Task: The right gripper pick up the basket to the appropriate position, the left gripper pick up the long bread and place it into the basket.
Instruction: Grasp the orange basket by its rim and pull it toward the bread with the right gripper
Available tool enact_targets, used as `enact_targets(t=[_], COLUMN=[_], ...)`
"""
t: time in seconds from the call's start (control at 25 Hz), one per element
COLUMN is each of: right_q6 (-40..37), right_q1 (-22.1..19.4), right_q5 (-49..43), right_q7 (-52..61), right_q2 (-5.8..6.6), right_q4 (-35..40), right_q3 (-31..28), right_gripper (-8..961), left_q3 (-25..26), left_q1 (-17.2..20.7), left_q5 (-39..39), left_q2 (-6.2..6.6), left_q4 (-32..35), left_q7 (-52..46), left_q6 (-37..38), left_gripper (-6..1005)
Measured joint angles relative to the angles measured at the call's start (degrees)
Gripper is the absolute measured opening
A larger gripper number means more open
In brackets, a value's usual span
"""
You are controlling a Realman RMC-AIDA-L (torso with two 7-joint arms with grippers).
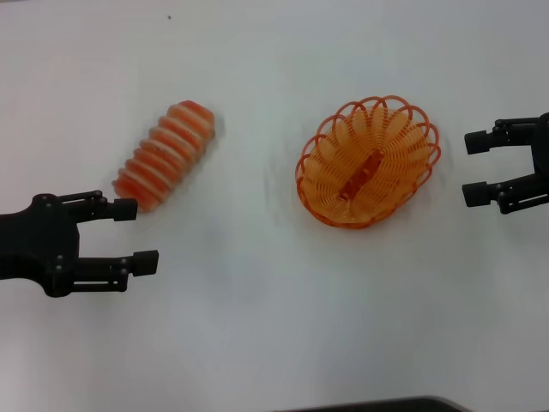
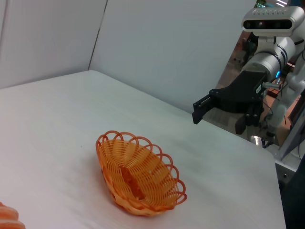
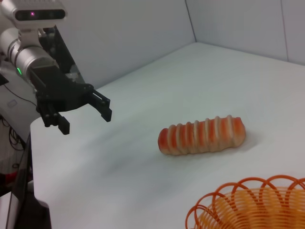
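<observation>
The long bread (image 1: 165, 154) lies on the white table at the left, orange-red with cream ridges; it also shows in the right wrist view (image 3: 202, 135). The orange wire basket (image 1: 369, 160) stands empty on the table right of centre and shows in the left wrist view (image 2: 139, 173). My left gripper (image 1: 135, 235) is open and empty, just in front of the bread's near end, not touching it. My right gripper (image 1: 478, 167) is open and empty, to the right of the basket with a gap between. Each gripper also shows in the other arm's wrist view: the right (image 2: 214, 110), the left (image 3: 83, 114).
The white table (image 1: 274, 326) ends at a near edge with a dark strip (image 1: 377, 405). Grey walls stand behind it. Robot arms and cables stand beyond the table's side edges in the wrist views.
</observation>
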State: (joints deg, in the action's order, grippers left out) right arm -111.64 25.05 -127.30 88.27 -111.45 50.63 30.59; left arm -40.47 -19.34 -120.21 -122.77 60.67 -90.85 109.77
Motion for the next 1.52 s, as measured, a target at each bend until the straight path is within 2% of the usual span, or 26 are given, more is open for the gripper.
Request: enact_targets(t=[0.52, 0.72, 0.84, 0.96, 1.16, 1.36, 1.52], right_q6=[0.55, 4.75, 7.98, 8.46, 10.17, 11.3, 15.16], right_q1=[0.0, 0.62, 2.7, 5.73, 12.61, 19.12, 21.11], right_q5=[-1.37, -0.3, 0.79, 0.28, -9.52, -24.66, -28.84], right_q7=[-0.02, 3.12, 10.29, 18.29, 32.01, 36.74, 38.85], right_q2=[0.0, 0.1, 0.3, 0.42, 0.51, -0.99, -2.07], right_q4=[0.0, 0.23, 2.05, 6.02, 13.66, 15.13, 11.72], right_q3=[0.0, -2.28, -4.65, -3.86, -0.28, 4.44, 8.86], right_gripper=[941, 940, 940, 940, 941, 919, 898], left_q3=[0.32, 0.31, 0.21, 0.06, 0.04, 0.1, 0.12], left_q1=[-0.27, -0.31, -0.43, -0.78, -0.89, -0.88, -0.85], left_q5=[-0.04, -0.03, -0.03, -0.02, -0.02, -0.02, -0.03], left_q2=[-0.1, -0.1, -0.1, -0.13, -0.17, -0.19, -0.19], left_q4=[0.07, 0.07, 0.07, 0.07, 0.26, 0.23, 0.11], left_q7=[-0.19, -0.27, -0.29, -0.33, -0.38, -0.38, -0.38], left_q6=[-0.14, -0.94, -1.25, -1.31, -1.32, -1.34, -1.51], left_gripper=[845, 845, 845, 845, 845, 845, 844])
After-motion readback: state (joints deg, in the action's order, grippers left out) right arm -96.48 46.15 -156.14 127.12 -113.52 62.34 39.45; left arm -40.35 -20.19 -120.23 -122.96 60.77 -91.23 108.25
